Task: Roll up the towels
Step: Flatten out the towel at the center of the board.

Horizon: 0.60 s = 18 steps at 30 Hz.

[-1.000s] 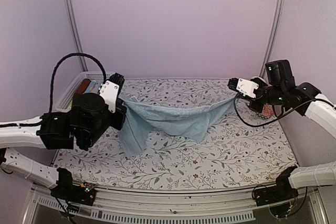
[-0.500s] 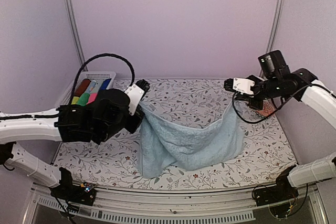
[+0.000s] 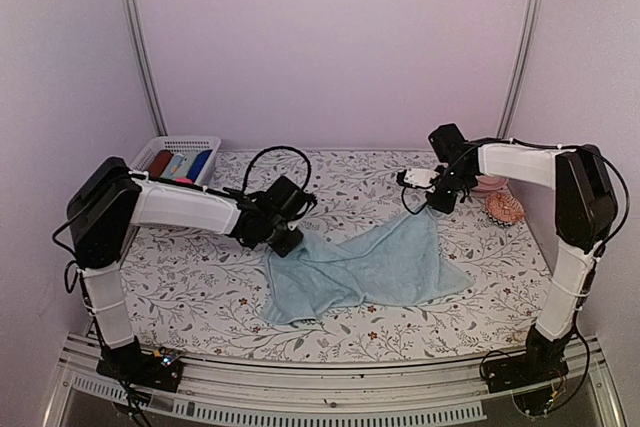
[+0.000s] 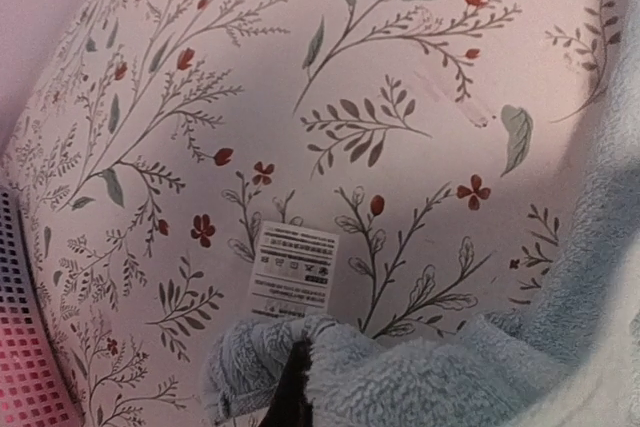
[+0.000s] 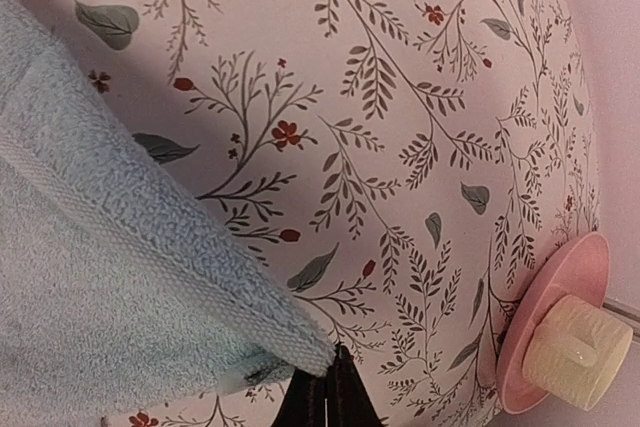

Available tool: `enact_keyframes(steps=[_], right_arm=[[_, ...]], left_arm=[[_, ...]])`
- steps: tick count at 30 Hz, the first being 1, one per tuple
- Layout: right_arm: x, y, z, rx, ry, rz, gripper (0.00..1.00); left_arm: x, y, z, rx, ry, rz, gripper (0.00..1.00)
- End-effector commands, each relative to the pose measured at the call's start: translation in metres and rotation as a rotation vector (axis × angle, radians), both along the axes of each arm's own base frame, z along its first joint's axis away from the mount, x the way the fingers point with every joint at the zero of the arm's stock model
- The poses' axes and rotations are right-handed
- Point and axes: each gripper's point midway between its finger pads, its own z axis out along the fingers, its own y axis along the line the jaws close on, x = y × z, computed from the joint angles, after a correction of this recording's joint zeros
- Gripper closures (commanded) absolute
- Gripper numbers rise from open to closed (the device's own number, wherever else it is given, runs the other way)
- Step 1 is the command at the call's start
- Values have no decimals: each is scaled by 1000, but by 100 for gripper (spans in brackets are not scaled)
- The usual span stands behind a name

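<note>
care label (image 4: pixel 292 272) print too small to read, left hand (image 4: pixel 297 392) and right hand (image 5: pixel 330 397) cut off by bottom edges

Table (image 3: pixel 180 277) with a flowered cover: items lying on it.
A pale blue towel (image 3: pixel 370 267) lies rumpled across the middle and near part, with its far right corner drawn to a peak. Its white label (image 4: pixel 292 269) lies flat on the cover at the left corner. A white mesh basket (image 3: pixel 180 144) stands at the far left corner. A pink dish (image 5: pixel 555 307) bearing a cream knob (image 5: pixel 572 347) sits at the far right. Just nearer is a small pink-orange item (image 3: pixel 505 209), kind not discernible.
</note>
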Motion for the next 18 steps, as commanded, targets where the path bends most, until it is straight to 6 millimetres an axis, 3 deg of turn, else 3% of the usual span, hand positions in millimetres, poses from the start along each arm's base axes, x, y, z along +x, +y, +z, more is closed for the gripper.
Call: enact_keyframes(steps=[1,2,4,9,14,18], right_arm=[[38,-12,7,-36,-121,-134,98],[41,-14,6,-41,-133,-150,98],[46,-18,6,-35,-148,-181,97],[44,-21,-3,-26,-139,-195,97],[41,-20,-11,-10,-130,-194,97],[41,-18,-19,11,-115,-200,97]], left_arm=[[13,-22,0,-67,27,-70,100],[13,-25,1,-86,28,-83,94],[14,-26,2,-109,40,-91,72],[15,-4,17,-154,18,-48,34],[15,17,50,-241,-19,-50,16],[9,34,51,-313,43,-54,10]])
